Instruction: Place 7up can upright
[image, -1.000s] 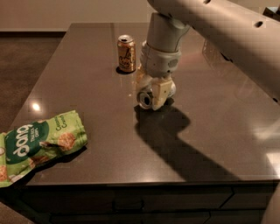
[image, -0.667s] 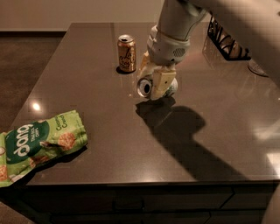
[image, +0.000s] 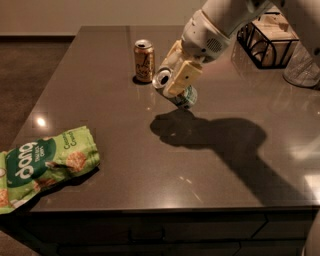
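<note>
Cream-coloured fingers (image: 182, 75) of the gripper (image: 174, 86) were clamped across the 7up can (image: 186, 98) — a firm grasp, with one finger lying plainly over the can's side. The can sat right in the gripper, tilted rather than upright. Its silver top end pointed up and away from the arm (image: 220, 20), and its green-and-white lower end dipped toward the table (image: 100, 95). Whether that low end touched the dark brown surface, I could not tell.

Just beyond the gripper, on the side of the can's raised end, a gold-brown can (image: 144, 60) stood upright — near, but apart from the held can. Directly under the gripper and trailing off beneath the arm, a broad shadow (image: 215, 137) spread over the tabletop. Behind the arm, well away from the gripper, a black wire basket (image: 267, 37) stood on the far part of the table. Well apart on the opposite, near side, a green snack bag (image: 47, 165) lay flat at the table's edge.
</note>
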